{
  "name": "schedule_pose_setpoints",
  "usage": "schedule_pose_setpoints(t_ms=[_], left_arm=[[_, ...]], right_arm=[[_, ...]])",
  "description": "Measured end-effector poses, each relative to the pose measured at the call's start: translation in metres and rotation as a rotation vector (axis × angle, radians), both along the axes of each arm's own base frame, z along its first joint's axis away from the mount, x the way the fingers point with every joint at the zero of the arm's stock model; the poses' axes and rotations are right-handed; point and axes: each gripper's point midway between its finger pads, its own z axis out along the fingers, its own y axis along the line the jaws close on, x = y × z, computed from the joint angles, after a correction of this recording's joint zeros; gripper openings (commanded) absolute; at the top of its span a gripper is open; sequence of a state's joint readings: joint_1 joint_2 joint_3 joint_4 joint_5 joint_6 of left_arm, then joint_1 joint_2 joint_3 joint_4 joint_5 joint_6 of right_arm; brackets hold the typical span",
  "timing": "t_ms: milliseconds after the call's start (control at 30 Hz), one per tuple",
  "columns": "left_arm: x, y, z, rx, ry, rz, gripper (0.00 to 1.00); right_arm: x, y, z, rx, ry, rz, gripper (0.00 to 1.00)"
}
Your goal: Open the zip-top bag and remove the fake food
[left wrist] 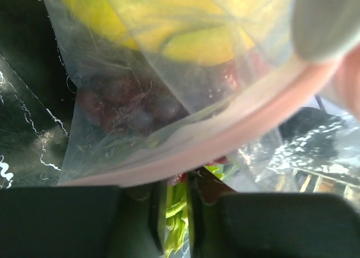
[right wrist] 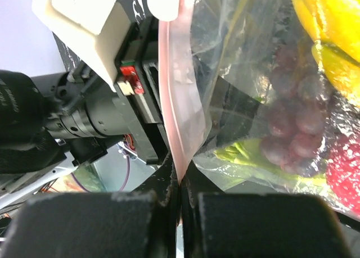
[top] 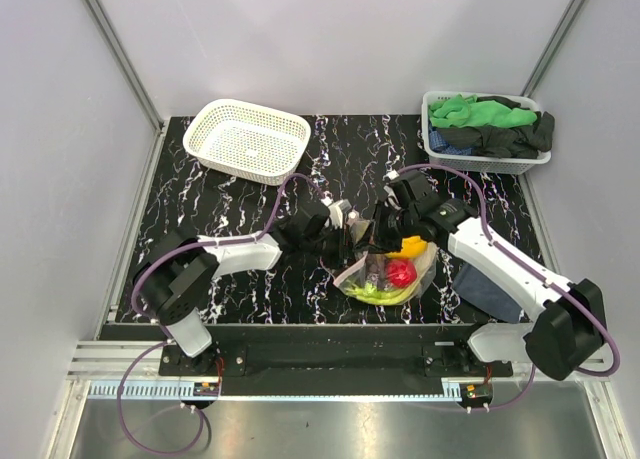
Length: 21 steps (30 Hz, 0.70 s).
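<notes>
Setup for parting mouth, near centre of table [top: 200,209]: pinches zip strip [right wrist: 177,100] of zip-top bag [top: 428,261] in pressed-together right gripper [right wrist: 180,193], left gripper [left wrist: 177,193] at a slit beside it, hold unclear, fake food [top: 398,271] inside.

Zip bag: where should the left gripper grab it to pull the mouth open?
On the pink zip strip, the stiff band along the mouth, coming from the left, opposite the right gripper, which pinches that strip. Below it the bag is slack and bulging with fruit, so a grip there would likely just stretch the film.
</notes>
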<state>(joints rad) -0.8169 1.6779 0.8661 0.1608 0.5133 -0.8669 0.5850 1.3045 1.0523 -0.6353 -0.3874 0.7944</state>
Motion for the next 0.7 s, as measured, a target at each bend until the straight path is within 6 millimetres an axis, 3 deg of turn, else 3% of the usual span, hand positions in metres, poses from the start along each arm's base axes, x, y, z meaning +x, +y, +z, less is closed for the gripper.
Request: schedule_pose_setpoints(t_ms=[233, 567, 700], left_arm=[[-0.001, 0.005, 0.01, 0.009, -0.022, 0.01, 0.04], [-0.011, 0.029, 0.089, 0.012, -0.179, -0.006, 0.0], [-0.017, 0.038, 0.107, 0.021, -0.201, -0.007, 0.0]], right_arm=[[-0.011, -0.008, 0.005, 0.015, -0.033, 0.0, 0.0], [-0.036, -0.031, 0.013, 0.036, -0.146, 0.009, 0.0], [-0.042, -0.036, 0.007, 0.032, -0.157, 0.009, 0.0]])
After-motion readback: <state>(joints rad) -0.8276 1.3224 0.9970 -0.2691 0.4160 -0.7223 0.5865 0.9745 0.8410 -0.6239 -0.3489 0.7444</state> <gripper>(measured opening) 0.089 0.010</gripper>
